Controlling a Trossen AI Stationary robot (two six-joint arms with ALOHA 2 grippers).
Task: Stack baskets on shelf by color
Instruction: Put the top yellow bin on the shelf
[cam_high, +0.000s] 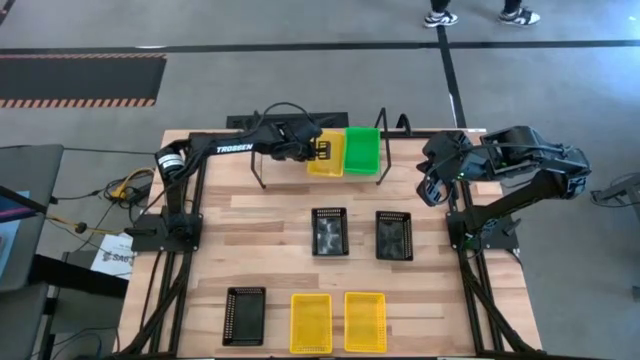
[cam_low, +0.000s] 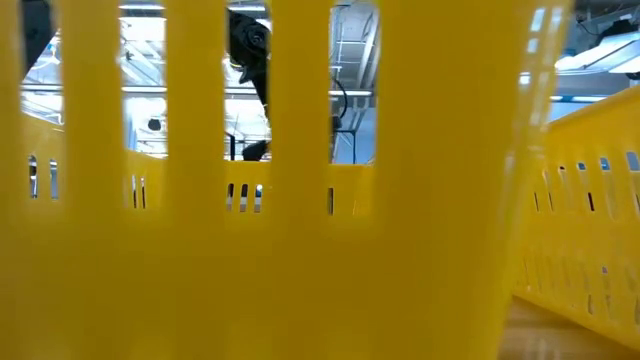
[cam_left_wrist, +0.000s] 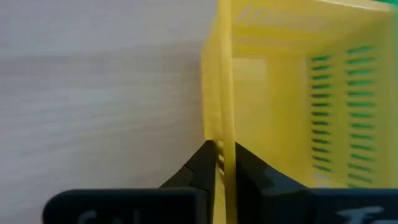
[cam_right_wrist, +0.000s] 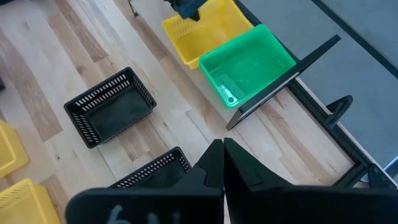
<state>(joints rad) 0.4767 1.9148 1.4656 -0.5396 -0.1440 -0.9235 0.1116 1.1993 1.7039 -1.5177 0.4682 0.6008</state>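
Observation:
My left gripper (cam_high: 321, 150) is shut on a yellow basket (cam_high: 326, 156) at the shelf (cam_high: 262, 170), a low black wire rack near the table's far edge. A green basket (cam_high: 362, 150) stands on the shelf right beside it. My right gripper (cam_right_wrist: 222, 155) hovers shut over the table's right side and touches nothing. Two black baskets (cam_high: 329, 231) (cam_high: 394, 235) rest on their bottoms mid-table. One black basket (cam_high: 245, 315) and two yellow baskets (cam_high: 311, 322) (cam_high: 365, 320) stand along the near edge. My left gripper pinches the yellow basket's long side wall (cam_left_wrist: 224, 134), the one facing the table's left. One finger (cam_left_wrist: 255, 171) is inside the basket and one (cam_left_wrist: 198, 169) outside. The fingers come from above, pointing down. The basket sits level; whether its bottom rests on the shelf, I cannot tell.
The shelf's upright looped end (cam_high: 404, 124) rises just right of the green basket. A near yellow basket (cam_low: 300, 250) fills the low view, and my left arm (cam_low: 250, 40) shows through its slots. Bare wood lies on the shelf's left part. A person's feet (cam_high: 440, 17) stand beyond the table.

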